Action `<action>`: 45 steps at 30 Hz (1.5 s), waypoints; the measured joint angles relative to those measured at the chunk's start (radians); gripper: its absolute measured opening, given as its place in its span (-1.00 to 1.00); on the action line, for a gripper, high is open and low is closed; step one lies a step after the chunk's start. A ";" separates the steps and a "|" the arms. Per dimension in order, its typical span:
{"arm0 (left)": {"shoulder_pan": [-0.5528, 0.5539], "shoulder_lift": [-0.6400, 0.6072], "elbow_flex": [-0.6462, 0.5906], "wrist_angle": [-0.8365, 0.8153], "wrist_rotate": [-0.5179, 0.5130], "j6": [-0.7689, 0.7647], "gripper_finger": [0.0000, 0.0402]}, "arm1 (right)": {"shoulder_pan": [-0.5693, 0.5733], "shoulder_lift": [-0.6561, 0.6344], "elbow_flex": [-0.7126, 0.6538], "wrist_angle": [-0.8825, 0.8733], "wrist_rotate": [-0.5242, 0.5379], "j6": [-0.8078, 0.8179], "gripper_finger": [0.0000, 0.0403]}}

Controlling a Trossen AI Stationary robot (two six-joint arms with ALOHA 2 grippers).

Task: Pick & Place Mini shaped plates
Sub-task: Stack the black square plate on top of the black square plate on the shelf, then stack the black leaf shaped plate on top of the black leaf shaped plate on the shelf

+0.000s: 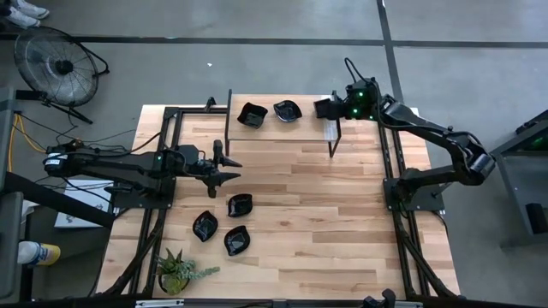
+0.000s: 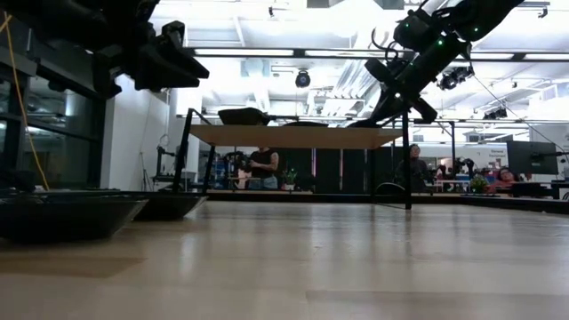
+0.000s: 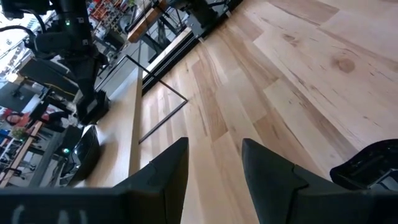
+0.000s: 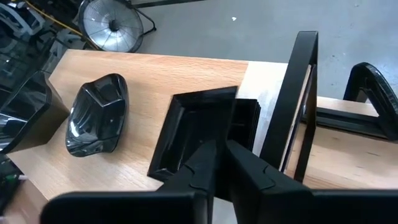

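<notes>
Right gripper [image 1: 332, 109]: at the right end of the raised shelf [image 1: 282, 128], tips [image 4: 219, 152] at the near rim of the square plate [image 4: 199, 124]; whether it clamps that rim or has let go cannot be told.
Left gripper [image 1: 227, 167]: released and empty, above bare wood near the tabletop's [image 1: 342, 214] left edge, fingers [image 3: 168, 168] well apart.
Shelf: pale wood board on thin black metal legs, along the tabletop's far edge.
Plates on shelf: glossy black; the square plate has straight walls and a flat floor; beside it sits a wavy-edged plate [image 1: 288, 110]; at the left end is a rounded-square plate [image 1: 252, 115].
Plates on tabletop: three glossy black ones toward the near-left corner: a squarish plate [image 1: 240, 204], a leaf-like plate [image 1: 205, 226] and a pointed plate [image 1: 236, 240].
Tabletop: light planks with visible grain and knots.
Hard to make out: the right arm covers part of the square plate from above; in the right wrist view the rounded-square plate is cut off at the picture's edge.
View differences: only the right wrist view shows the wavy-edged plate's faceted, reflective surface [image 4: 96, 115]; the low and left wrist views show people in the room behind.
Near-left corner: small green potted plant [image 1: 175, 272].
</notes>
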 joint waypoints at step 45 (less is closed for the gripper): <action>0.000 0.000 0.000 -0.108 -0.001 -0.180 -0.28 | 0.224 -0.397 0.000 -0.297 0.090 -0.186 -0.38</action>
